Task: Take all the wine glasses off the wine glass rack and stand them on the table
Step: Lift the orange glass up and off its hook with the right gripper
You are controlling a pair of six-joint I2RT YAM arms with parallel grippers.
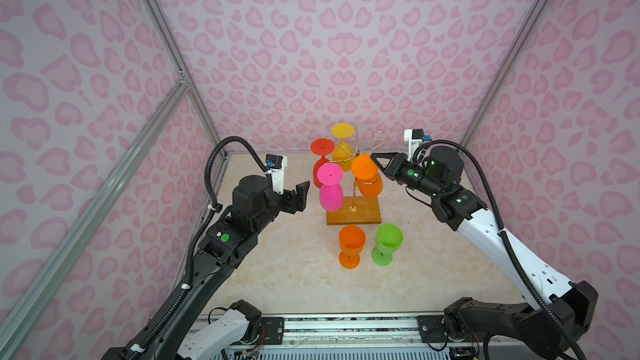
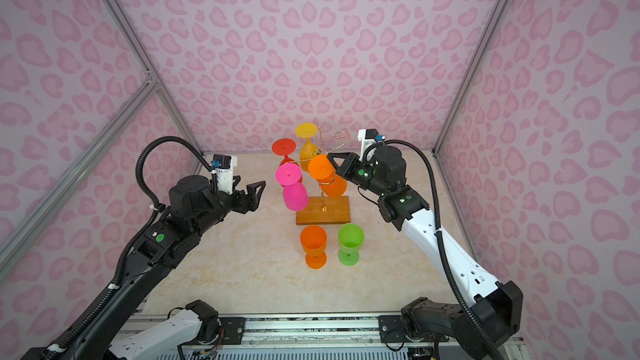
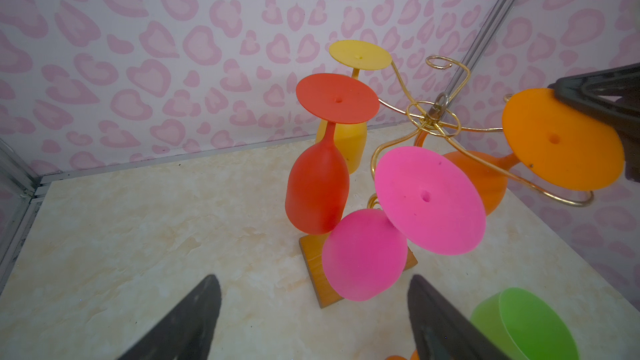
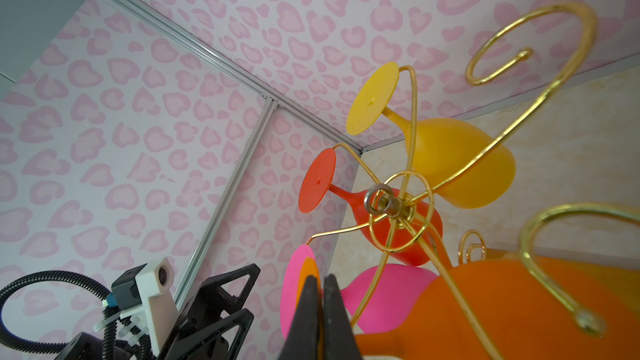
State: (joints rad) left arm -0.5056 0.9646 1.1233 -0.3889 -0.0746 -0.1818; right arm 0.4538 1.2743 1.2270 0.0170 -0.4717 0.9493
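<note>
While the left gripper (image 1: 304,189) hangs with its jaws spread wide and nothing between them, it points at the wine glass rack (image 1: 354,215) from the left. It's close to the pink glass (image 1: 330,195) but not touching it.

The rack sits mid-table toward the far wall. Its wooden base lies flat on the marbled table (image 1: 277,271), and gold wire arms fan out from the top of the post. Four glasses hang on it upside down, foot up and bowl down:
- The red glass (image 1: 322,147) is on the far-left arm.
- The pink glass is on the near-left arm, with its bowl dangling over the left edge of the base.
- The yellow glass (image 1: 343,131) is at the far side.
- The hanging orange wine glass (image 1: 364,167) is on the right side of the rack, tilted, with its foot tipped away from the right arm. A wire loop sits around it just under the foot.

Another curled arm (image 1: 379,136) sticks out at the far right.

The right gripper (image 1: 374,158) is clamped tight on the rim of that orange foot. In the right wrist view you can see the thin orange edge pinched between the two black fingers.

On the near side of the base, two more glasses stand upright on the table. The standing orange glass (image 1: 351,241) is on the left and the green glass (image 1: 389,237) on the right, close together but apart. Both bowls open upward, and all I can see in them is their own coloured insides.

Any lettering on the arms is too small for me to read.
</note>
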